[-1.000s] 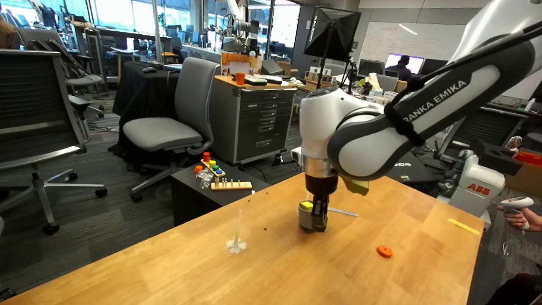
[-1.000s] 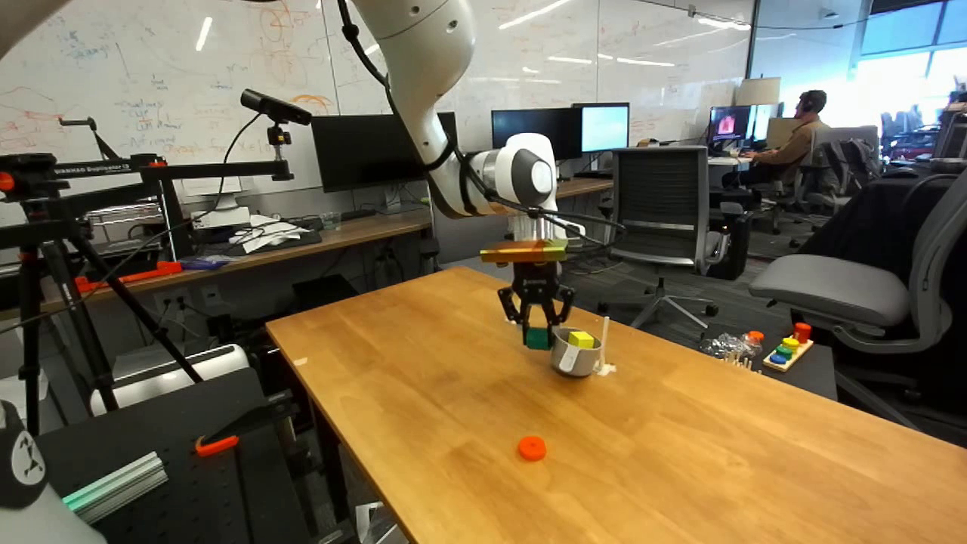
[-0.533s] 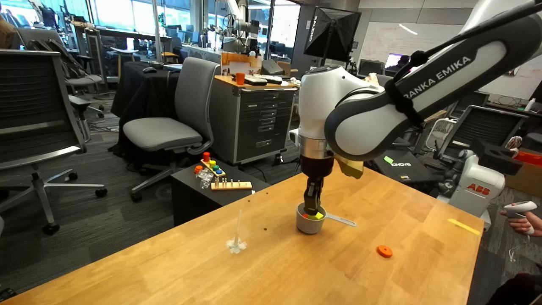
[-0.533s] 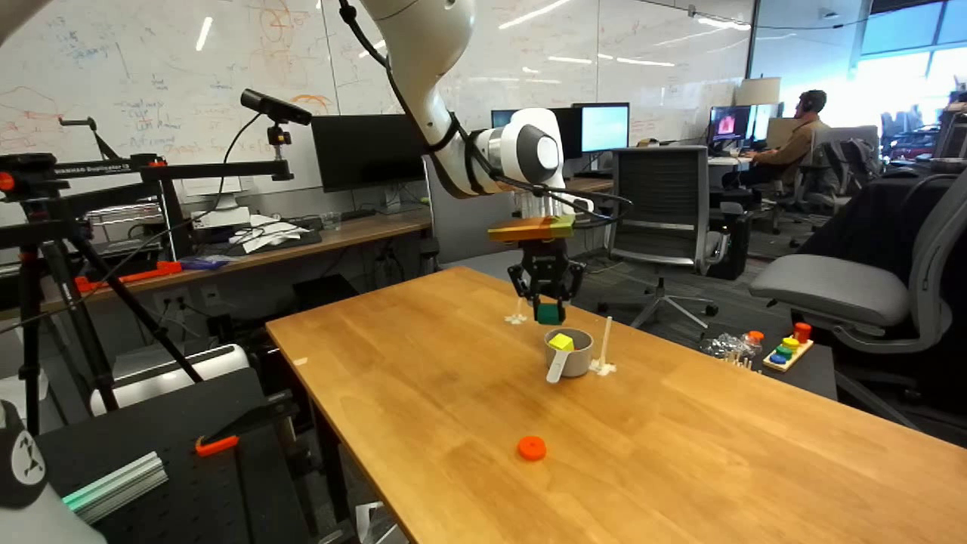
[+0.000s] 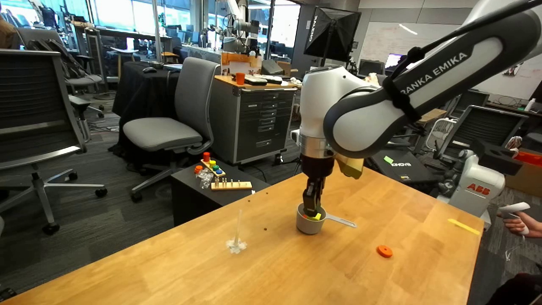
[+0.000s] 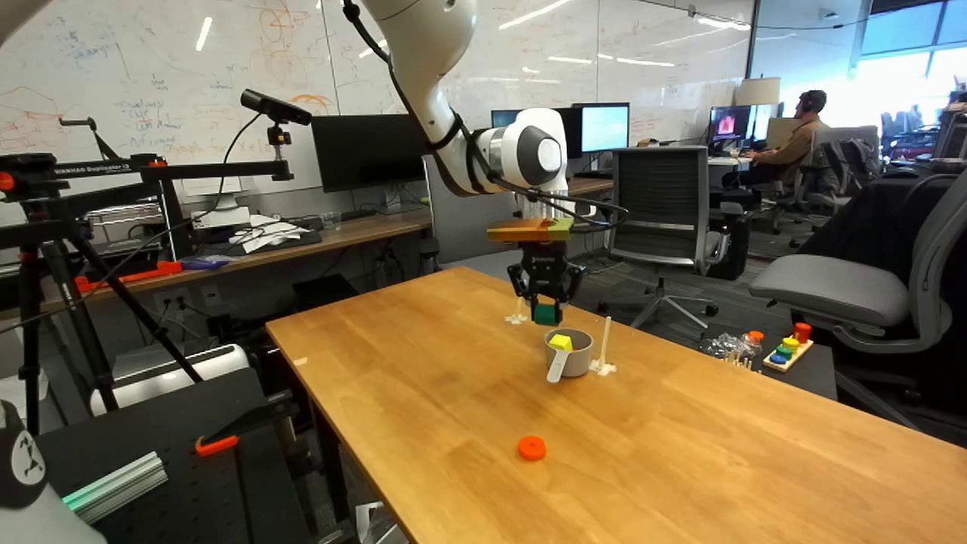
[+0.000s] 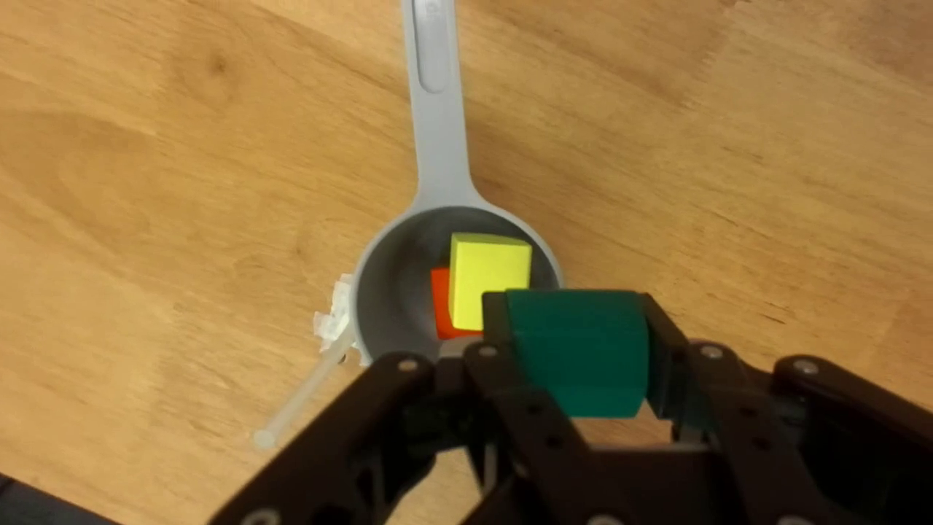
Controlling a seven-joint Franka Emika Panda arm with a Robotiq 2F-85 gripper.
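Observation:
A dark green block (image 7: 583,354) sits between the fingers of my gripper (image 6: 546,313), and both pads press against its sides. Below and slightly off to one side stands a grey measuring cup (image 6: 580,364) with a long flat handle (image 7: 437,131). Inside the cup, a yellow block (image 7: 492,281) rests tilted on a red block (image 7: 442,306), which it partly hides. In an exterior view the gripper (image 5: 311,209) overlaps the cup's opening (image 5: 309,225) and hides the green block. The held block is above the rim level in the exterior view (image 6: 547,315), apart from the cup.
A thin upright peg (image 6: 605,344) taped to the wooden table (image 6: 423,363) stands close beside the cup. Another peg (image 6: 518,310) rises farther back. An orange disc (image 5: 384,251) lies on the table. Beside the table, a dark stand (image 5: 190,197) carries peg toys.
Since a second ago my gripper has risen with the green block from beside the cup to over it. The cup has shifted slightly, its handle at another angle. The last half second shows little movement.

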